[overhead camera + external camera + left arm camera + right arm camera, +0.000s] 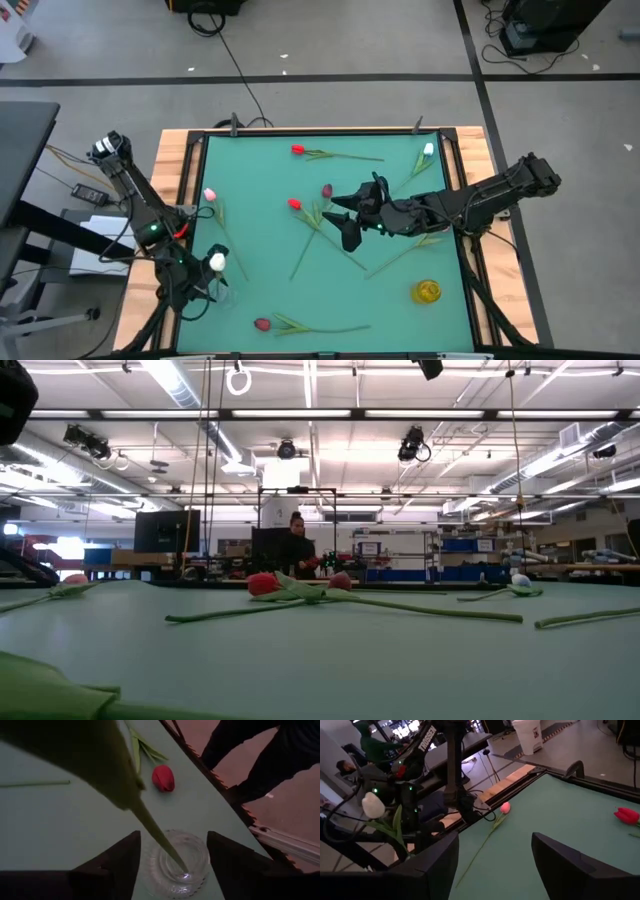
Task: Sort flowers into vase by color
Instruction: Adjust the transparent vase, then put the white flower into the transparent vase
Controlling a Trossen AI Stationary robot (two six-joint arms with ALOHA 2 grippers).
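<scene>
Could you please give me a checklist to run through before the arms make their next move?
1. White tulip stem inside glass vase: ok.
2. Left end effector open, fingers either side of the stem: ok.
3. White tulip stands unsupported: cannot tell.
4. Right end effector open, holding nothing: ok.
5. Red tulip beside right end effector lies free: ok.
6. All flowers sorted: not ok, several lie on the table.

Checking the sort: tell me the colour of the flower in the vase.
White flower; seen best in the right wrist view.
</scene>
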